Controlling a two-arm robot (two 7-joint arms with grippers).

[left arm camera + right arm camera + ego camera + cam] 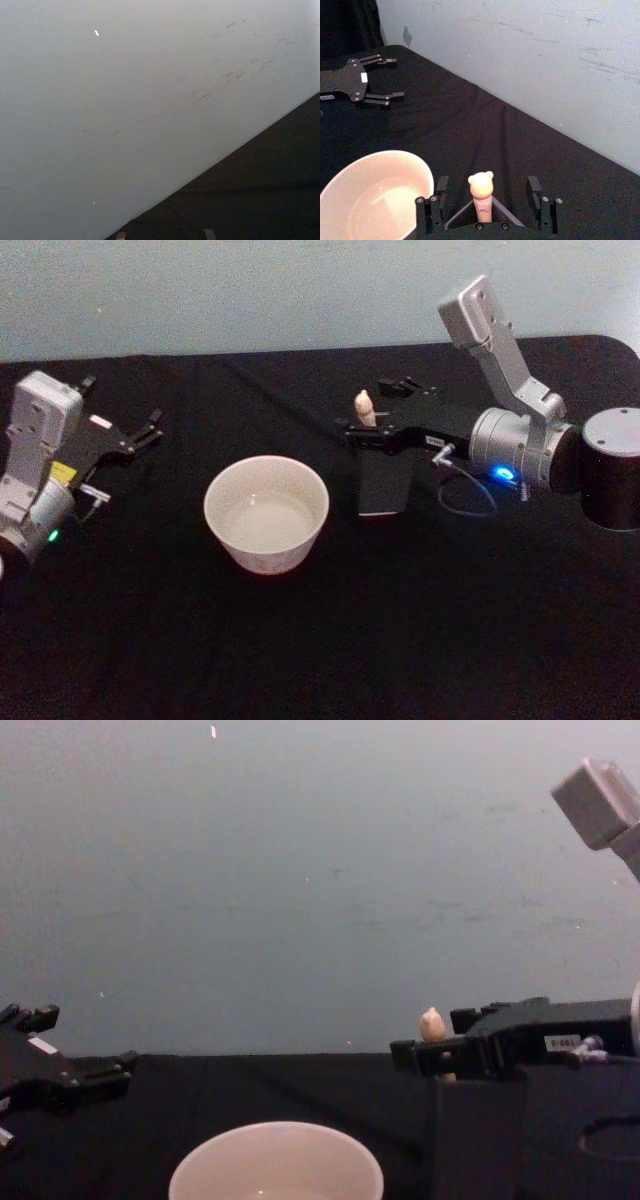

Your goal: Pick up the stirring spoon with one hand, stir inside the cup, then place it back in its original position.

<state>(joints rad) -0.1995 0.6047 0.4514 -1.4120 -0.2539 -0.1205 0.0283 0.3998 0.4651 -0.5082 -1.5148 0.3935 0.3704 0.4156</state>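
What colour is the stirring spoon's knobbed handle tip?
Pale beige; the stirring spoon shows best in the right wrist view, inside the open right gripper.

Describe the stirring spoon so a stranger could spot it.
On the black table, a dark box stands right of the pale cup. The spoon stands upright in it, inside the open right claw; the left claw rests far left. Only it has a beige knobbed top.

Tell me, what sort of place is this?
Probably a lab test bench: a table under black cloth, a bare scuffed wall behind, plus a cup and a stirring spoon in a dark holder. The right gripper straddles the spoon; the left gripper sits parked at left.
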